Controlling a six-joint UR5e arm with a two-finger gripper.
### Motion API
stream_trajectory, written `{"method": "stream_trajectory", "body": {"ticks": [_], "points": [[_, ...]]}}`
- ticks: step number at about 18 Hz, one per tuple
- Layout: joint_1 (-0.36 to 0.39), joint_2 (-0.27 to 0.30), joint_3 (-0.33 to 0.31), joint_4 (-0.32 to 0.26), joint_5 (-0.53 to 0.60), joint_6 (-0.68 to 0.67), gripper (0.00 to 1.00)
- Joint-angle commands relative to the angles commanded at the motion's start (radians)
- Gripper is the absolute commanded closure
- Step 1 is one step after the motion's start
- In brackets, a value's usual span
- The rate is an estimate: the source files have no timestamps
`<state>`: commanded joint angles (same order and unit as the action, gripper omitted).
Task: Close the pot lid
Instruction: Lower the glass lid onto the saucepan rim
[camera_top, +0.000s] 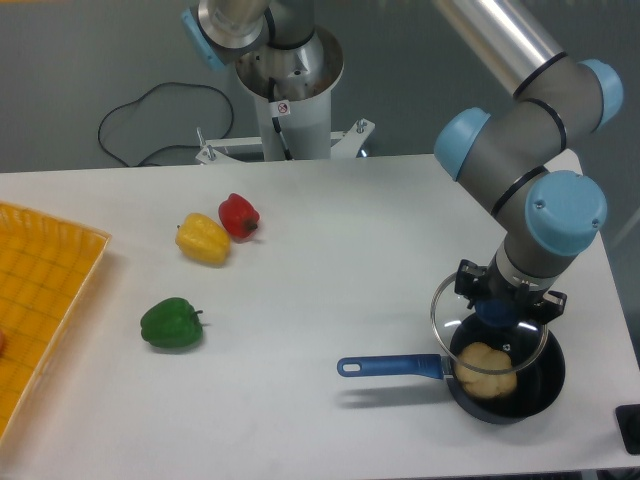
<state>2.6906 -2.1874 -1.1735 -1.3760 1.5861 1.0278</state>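
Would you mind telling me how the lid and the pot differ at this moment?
The lid is clear glass, while the pot is black and opaque. The lid is held in the air by the pincer, whereas the pot sits on the table. The pot has a long blue handle; the lid has none. Both are round and similar in width.
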Motion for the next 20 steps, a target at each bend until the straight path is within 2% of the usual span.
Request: {"method": "stream_trajectory", "body": {"ticks": [5,14,20], "points": [[0.000,-0.008,0.024,-0.002,-0.002,0.000,0.41],[0.011,-0.008,0.029,-0.006,-0.008,0.000,0.41],[0.012,-0.051,0.112,-0.078,-0.008,-0.003,0.40]]}}
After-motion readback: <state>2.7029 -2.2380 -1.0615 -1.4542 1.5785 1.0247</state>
